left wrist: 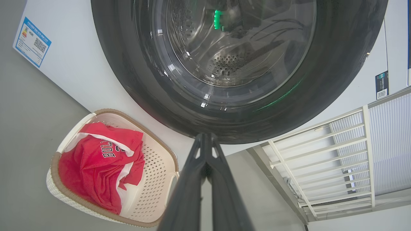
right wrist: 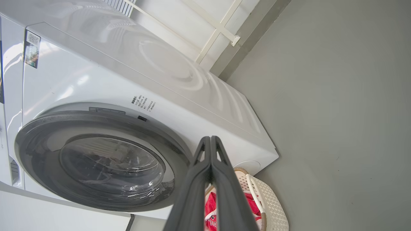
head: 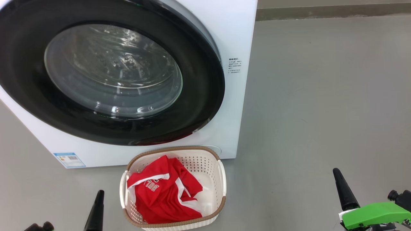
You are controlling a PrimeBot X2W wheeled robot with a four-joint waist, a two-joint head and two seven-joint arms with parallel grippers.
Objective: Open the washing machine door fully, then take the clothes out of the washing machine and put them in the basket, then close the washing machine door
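Now one basket (head: 173,149) holds the clothes (head: 163,192); left hand (left wrist: 207,137) and right hand (right wrist: 210,139) clenched, empty.

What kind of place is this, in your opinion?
Probably a laundry area, maybe a bare test room: a white front-loading washing machine, a basket of red clothes, and a plain grey floor.

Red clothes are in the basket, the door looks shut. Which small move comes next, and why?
Probably a light press by the shut left gripper on the round, glossy black-rimmed glass door, to confirm the latch. The red garments with white trim lie in the cream perforated plastic basket, the steel drum looks bare, and I cannot tell whether the door is latched.
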